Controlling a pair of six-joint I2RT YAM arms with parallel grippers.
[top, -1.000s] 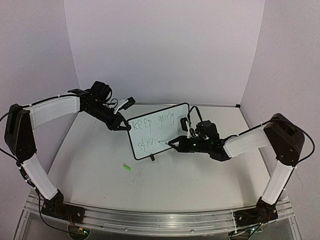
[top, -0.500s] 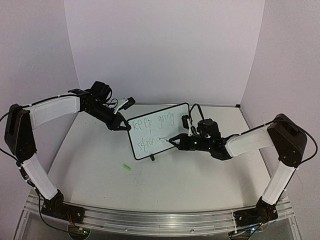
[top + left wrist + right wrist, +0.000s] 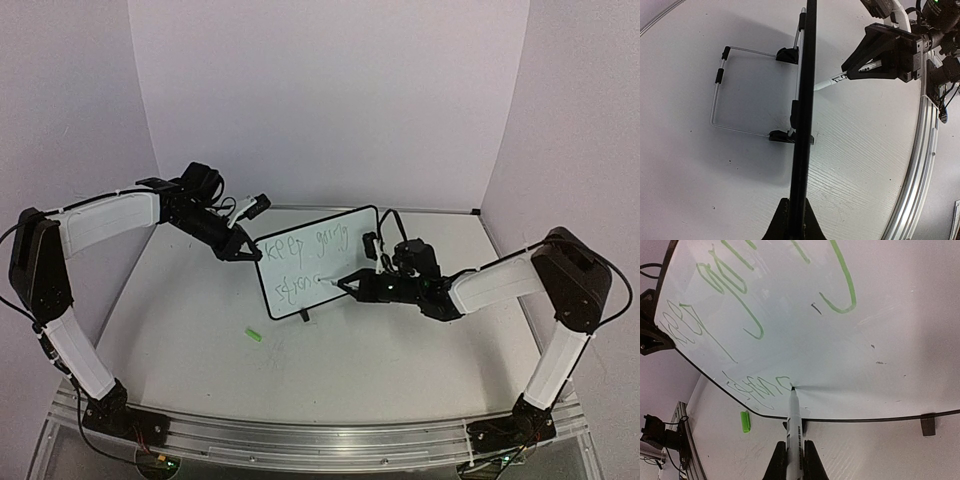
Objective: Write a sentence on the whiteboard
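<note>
Whiteboard [image 3: 300, 263] — thin black frame, green sentence [image 3: 290, 246] in 2 lines

Left hand [image 3: 243, 252] grips whiteboard [image 3: 350, 252]; right hand [image 3: 347, 285] marker [image 3: 330, 282] at sentence [image 3: 300, 244].

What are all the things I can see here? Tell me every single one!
whiteboard: one, white with a black frame, standing mid-table.
sentence: two lines, green, on the whiteboard's face.
marker: one, white with a dark tip, tip at the lower line of writing.
small piece: one, green, lying on the table in front of the whiteboard; perhaps the marker's cap.
wire stand: one, silver with black clips, behind the whiteboard.
table: one, white, under everything.
rail: one, silver, along the near edge.
left end effector: one, black, shut on the whiteboard's left edge.
right end effector: one, black, shut on the marker.
</note>
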